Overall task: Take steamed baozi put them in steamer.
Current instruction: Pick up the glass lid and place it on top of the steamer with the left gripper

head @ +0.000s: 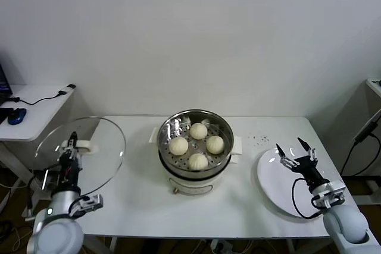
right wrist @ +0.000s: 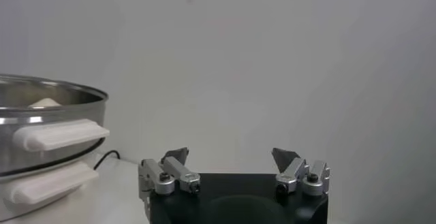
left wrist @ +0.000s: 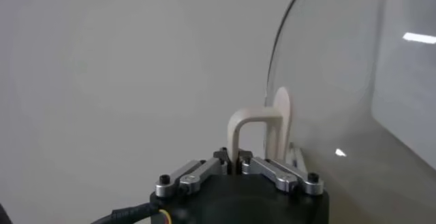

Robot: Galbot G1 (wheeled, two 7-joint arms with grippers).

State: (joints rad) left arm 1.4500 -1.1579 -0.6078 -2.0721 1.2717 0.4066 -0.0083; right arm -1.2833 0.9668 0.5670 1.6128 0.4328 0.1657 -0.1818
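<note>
1. Left gripper jaws are clenched on the white handle of the round glass lid, held tilted at the surface's left edge; a slip would drop it.
2. Right gripper jaws stand released, empty, over the flat white plate.
3. Four cream-white dome-shaped steamed baozi already sit in the shiny stainless-steel steamer at centre; a careless lid could clip its rim.

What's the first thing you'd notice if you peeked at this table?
Four steamed baozi sit snugly inside the shiny steamer at the middle of the table. On the robot's left, the left gripper is shut on the white handle of a big glass lid, holding it up. On the right, the open right gripper hovers over an empty white plate.
</note>
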